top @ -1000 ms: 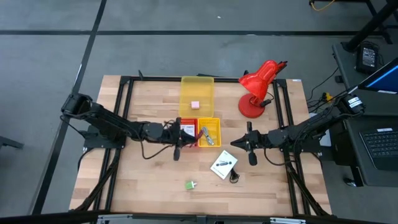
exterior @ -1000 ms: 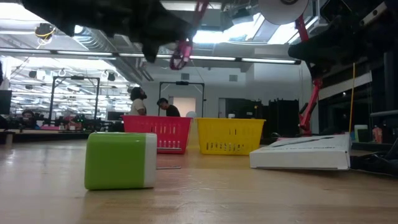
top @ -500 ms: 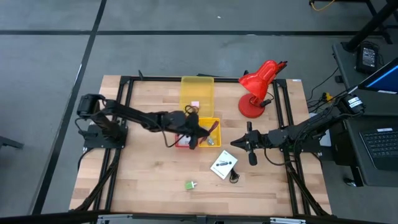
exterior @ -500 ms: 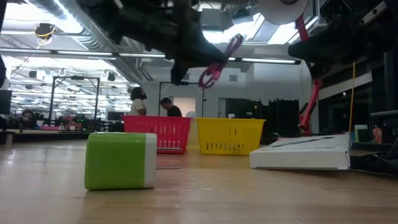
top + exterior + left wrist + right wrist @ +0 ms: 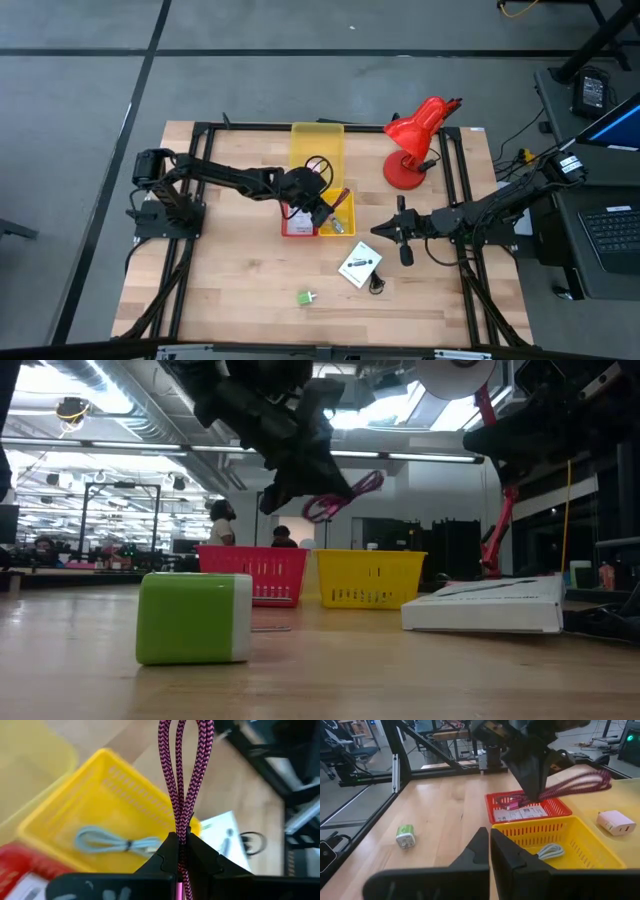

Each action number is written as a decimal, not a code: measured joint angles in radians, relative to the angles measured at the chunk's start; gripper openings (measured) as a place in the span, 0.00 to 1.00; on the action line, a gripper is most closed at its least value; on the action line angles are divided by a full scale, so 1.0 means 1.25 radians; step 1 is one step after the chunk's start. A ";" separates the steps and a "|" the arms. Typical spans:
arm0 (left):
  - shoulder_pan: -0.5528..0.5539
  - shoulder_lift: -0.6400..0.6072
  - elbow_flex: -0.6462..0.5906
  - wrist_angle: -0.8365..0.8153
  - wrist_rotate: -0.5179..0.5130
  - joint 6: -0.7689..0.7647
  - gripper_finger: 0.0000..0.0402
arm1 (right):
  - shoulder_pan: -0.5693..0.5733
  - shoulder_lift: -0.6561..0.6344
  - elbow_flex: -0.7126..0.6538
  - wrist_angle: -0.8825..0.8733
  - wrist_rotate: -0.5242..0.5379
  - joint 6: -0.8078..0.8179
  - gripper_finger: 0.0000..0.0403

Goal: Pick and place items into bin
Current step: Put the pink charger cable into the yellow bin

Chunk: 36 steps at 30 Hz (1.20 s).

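Observation:
My left gripper point(image 5: 316, 203) hangs over the small red basket point(image 5: 296, 226) and yellow basket point(image 5: 340, 213), shut on a magenta braided cable point(image 5: 183, 770), whose loop sticks out toward the large yellow bin point(image 5: 317, 145). A pink-white cube point(image 5: 616, 821) lies in that bin. My right gripper point(image 5: 401, 238) waits shut over the table's right part, holding nothing. One white printed packet point(image 5: 360, 265) lies flat on the table beside a black cable point(image 5: 378, 283); another point(image 5: 520, 813) lies in the red basket. The green block point(image 5: 306, 297) rests near the front edge. No pen-like tool shows. My left gripper pinches the magenta cable between its two fingers point(image 5: 167, 851), where the two strands of the loop point(image 5: 181, 827) run side by side. The loop reaches out beyond the fingertips, lifted clear above the baskets point(image 5: 345, 495). A short length trails back behind the fingers.
A red desk lamp point(image 5: 413, 140) stands at the far right of the table. A pale coiled cable point(image 5: 115, 842) lies in the small yellow basket. Black frame rails point(image 5: 195, 200) run along both table sides. People stand far off in the room behind point(image 5: 220, 520).
My left gripper has moved toward the table's right and then toward its far edge, from beside the red basket to over both small baskets. It has turned, so that the magenta cable, which hung below it, now points out sideways toward the yellow bin.

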 joint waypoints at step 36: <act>-0.009 0.094 0.081 -0.060 -0.079 -0.030 0.03 | -0.002 0.000 0.000 0.034 0.000 0.003 0.00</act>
